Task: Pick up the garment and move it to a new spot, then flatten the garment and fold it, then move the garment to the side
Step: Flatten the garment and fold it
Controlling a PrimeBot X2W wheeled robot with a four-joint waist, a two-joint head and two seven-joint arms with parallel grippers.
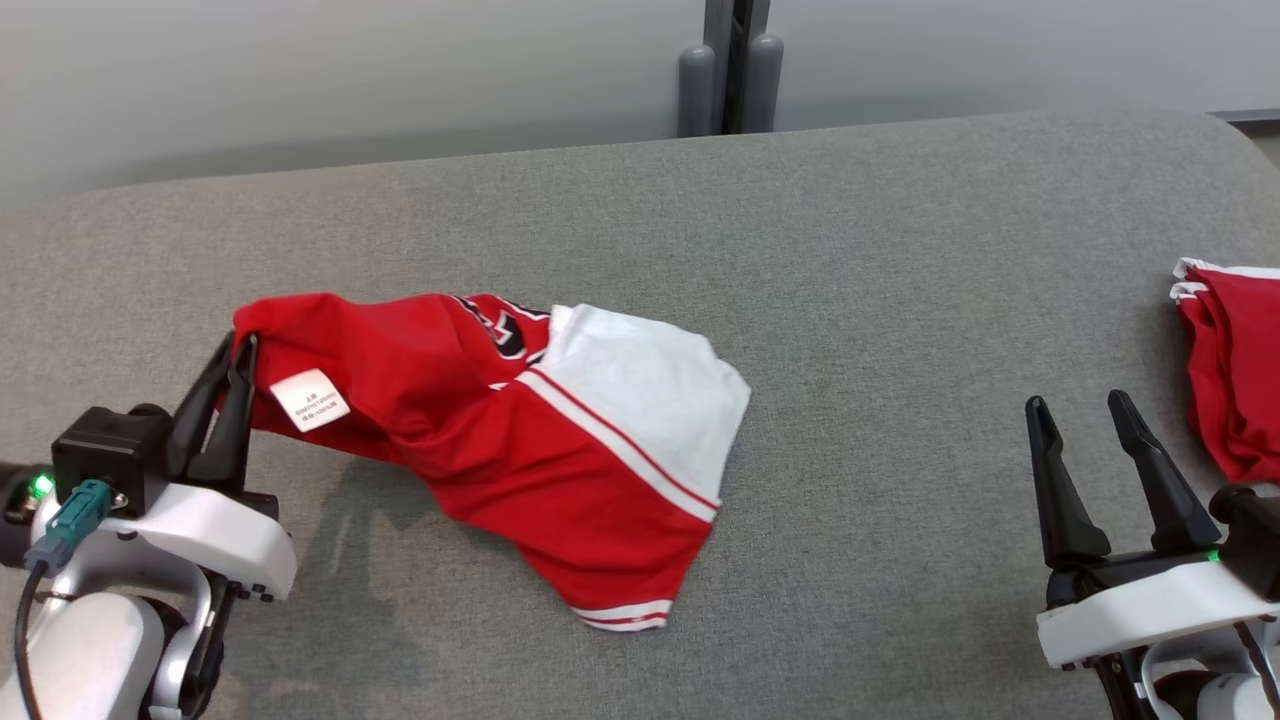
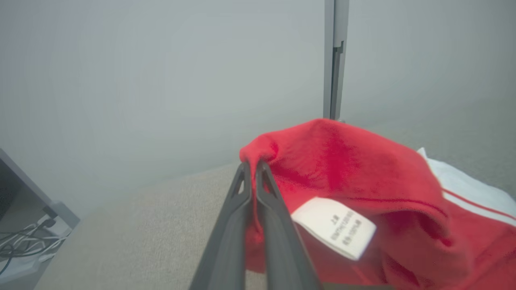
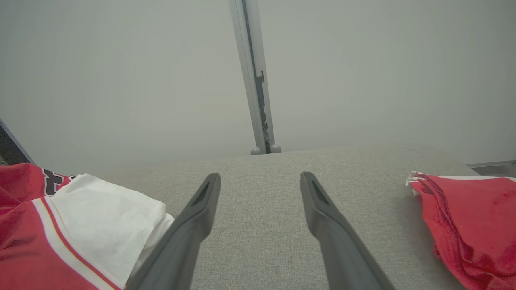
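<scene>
A crumpled red and white garment lies on the grey table, with a white care label facing up. My left gripper is shut on the garment's left edge, which is lifted off the cloth surface. In the left wrist view the two fingers press together on the red fabric beside the label. My right gripper stands open at the lower right, above bare table. In the right wrist view its fingers are spread, with the garment off to their left.
A second folded red garment with white trim lies at the table's right edge, also seen in the right wrist view. A grey post stands behind the table against a pale wall. Cables lie off the table's left end.
</scene>
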